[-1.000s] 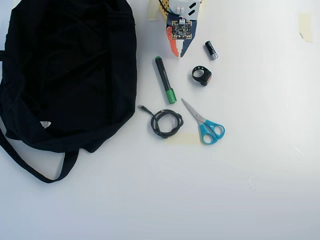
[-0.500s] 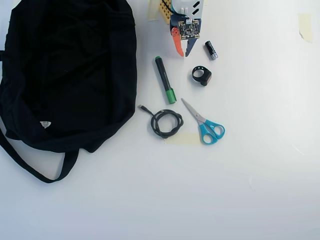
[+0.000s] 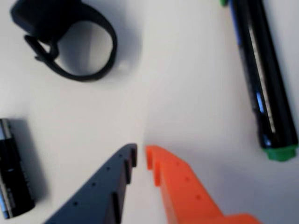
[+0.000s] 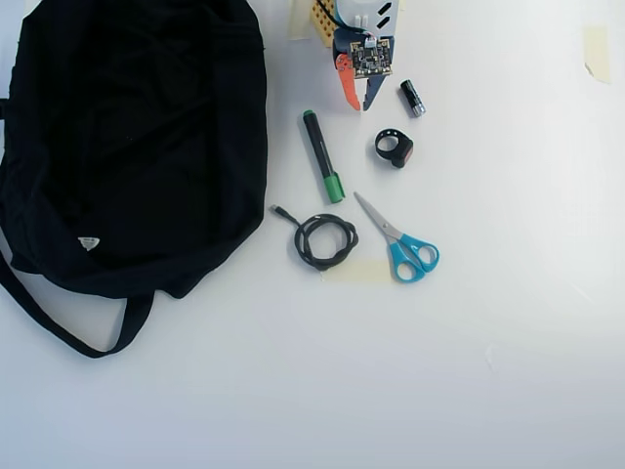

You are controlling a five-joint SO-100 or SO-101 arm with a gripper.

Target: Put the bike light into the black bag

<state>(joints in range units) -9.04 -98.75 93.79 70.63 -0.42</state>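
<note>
The end effector [image 3: 141, 157] is hanging nearly closed, empty. The light [image 3: 63, 37] is looking small, rubbery; grip its chunky head.

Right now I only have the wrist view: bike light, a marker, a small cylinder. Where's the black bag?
Observer: In the overhead view, the black bag lies at the left, beyond the marker.
Operator: Anything else around the light?
Observer: Blue-handled scissors and a coiled cable lie below the bike light in that view, apart from it.
</note>
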